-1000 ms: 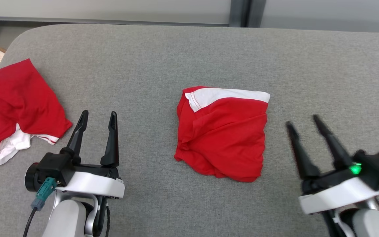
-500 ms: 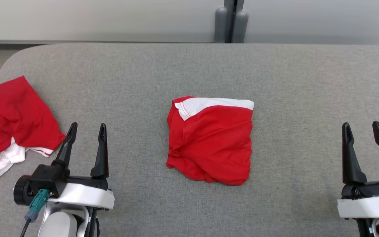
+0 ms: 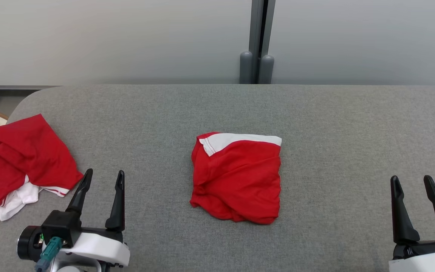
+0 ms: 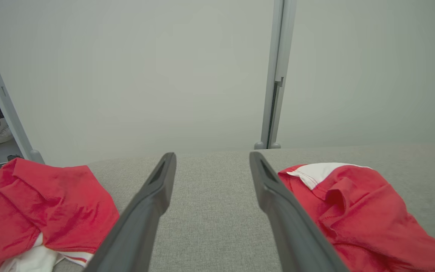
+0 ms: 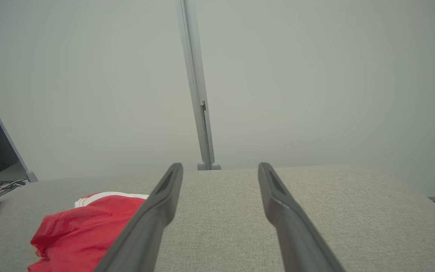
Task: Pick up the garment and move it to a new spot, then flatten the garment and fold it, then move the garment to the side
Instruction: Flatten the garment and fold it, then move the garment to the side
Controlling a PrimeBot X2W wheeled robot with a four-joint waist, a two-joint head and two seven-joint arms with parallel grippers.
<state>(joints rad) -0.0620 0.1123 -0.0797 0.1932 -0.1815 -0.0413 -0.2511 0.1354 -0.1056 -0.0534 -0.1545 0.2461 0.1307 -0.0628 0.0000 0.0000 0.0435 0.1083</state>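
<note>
Lying near the middle of the grey fabric-covered table, the folded garment is a red, roughly square bundle with a white band along its 12 o'clock edge and a rumpled hem at 6 o'clock. At about 7 o'clock of the head view the left pincer is released, its two dark fingers spread and grasping nothing. The folded garment sits at its 3 o'clock, well apart from the fingertips, with bare table between them. At about 4 o'clock of that view the right pincer is likewise released and empty, with the folded garment at its 9 o'clock, farther off than from the left pincer. The left wrist view shows the red bundle at 4 o'clock, and the right wrist view shows it at 8 o'clock. A crumpled garment, red and white, lies near the table's 9 o'clock edge, close to the left pincer at its 10 o'clock. Behind the table at 12 o'clock a grey post rises against the pale wall.
</note>
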